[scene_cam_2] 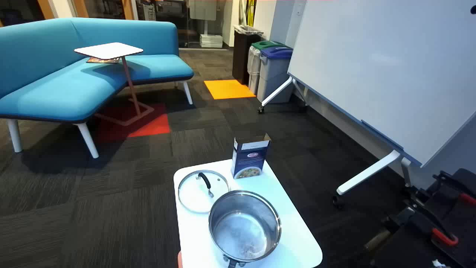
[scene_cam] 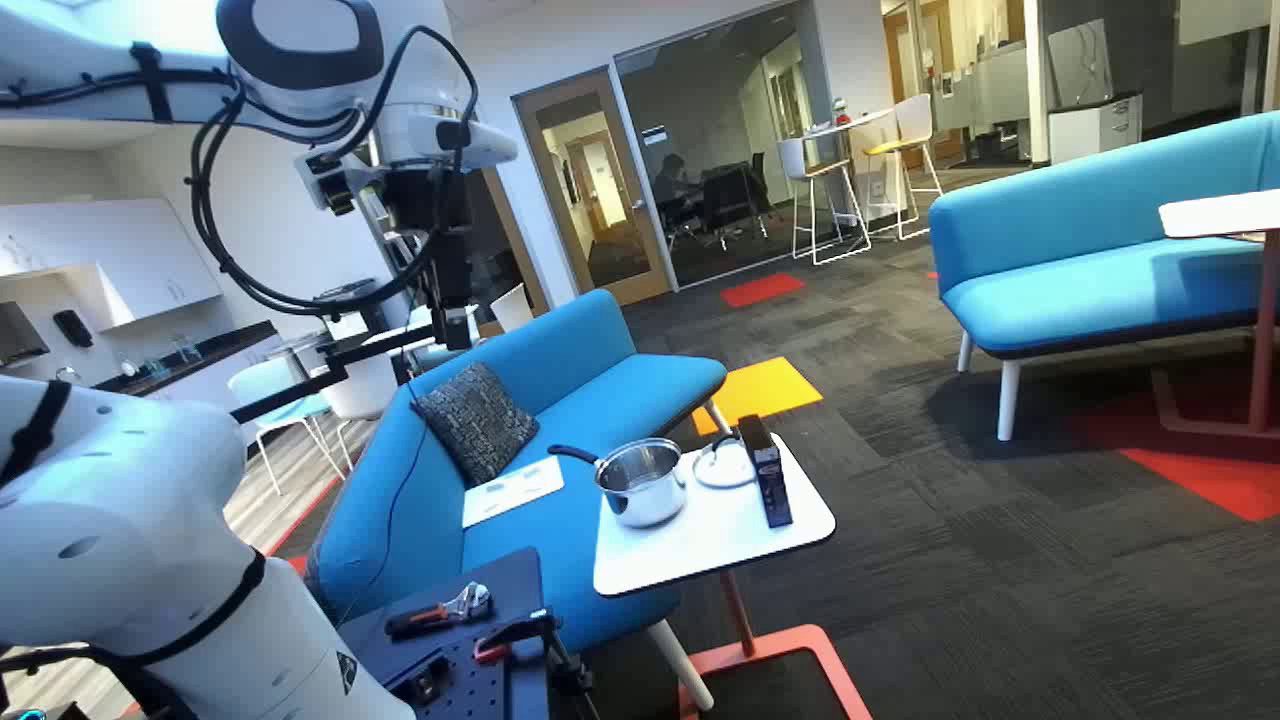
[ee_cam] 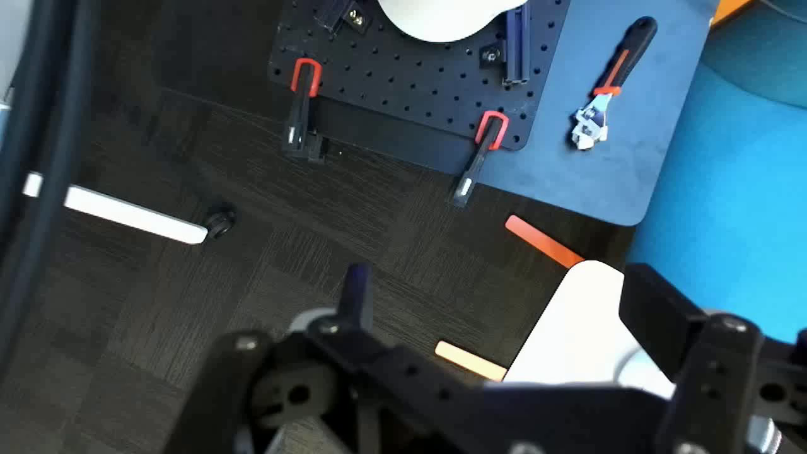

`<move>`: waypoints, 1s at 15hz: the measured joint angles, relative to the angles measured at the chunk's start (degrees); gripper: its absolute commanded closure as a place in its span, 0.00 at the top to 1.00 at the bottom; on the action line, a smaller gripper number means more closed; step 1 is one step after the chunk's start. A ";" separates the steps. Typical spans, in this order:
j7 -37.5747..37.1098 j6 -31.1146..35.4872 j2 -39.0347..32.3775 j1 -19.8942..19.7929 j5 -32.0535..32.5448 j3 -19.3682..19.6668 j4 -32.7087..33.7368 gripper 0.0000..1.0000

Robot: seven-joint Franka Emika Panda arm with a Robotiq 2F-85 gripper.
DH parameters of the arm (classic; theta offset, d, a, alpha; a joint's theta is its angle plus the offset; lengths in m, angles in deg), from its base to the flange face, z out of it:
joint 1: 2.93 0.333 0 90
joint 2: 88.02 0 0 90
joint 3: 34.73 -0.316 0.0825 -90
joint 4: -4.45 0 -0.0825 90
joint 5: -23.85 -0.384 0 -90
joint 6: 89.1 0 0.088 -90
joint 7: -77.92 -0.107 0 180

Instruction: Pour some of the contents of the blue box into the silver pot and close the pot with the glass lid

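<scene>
The gripper [ee_cam: 498, 275] hangs empty, jaws apart. In an exterior view, the open-topped blue carton [scene_cam_2: 250, 158] stands at the far right of the small white table [scene_cam_2: 196, 236], beyond the silver saucepan [scene_cam_2: 243, 227], beside the glass lid [scene_cam_2: 202, 191]; an off-centre grasp could topple it, spilling its contents.

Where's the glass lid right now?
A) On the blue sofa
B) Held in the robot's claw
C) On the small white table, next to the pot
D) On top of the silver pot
C: in both exterior views the glass lid lies on the white table beside the silver pot, whose top is uncovered.
</scene>
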 measured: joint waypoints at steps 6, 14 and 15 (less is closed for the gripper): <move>0.00 0.00 0.00 0.00 0.00 0.00 0.00 1.00; -6.34 6.46 -8.84 -2.51 -12.95 1.57 2.20 1.00; -7.76 8.37 -11.23 -3.07 -14.79 1.57 2.73 1.00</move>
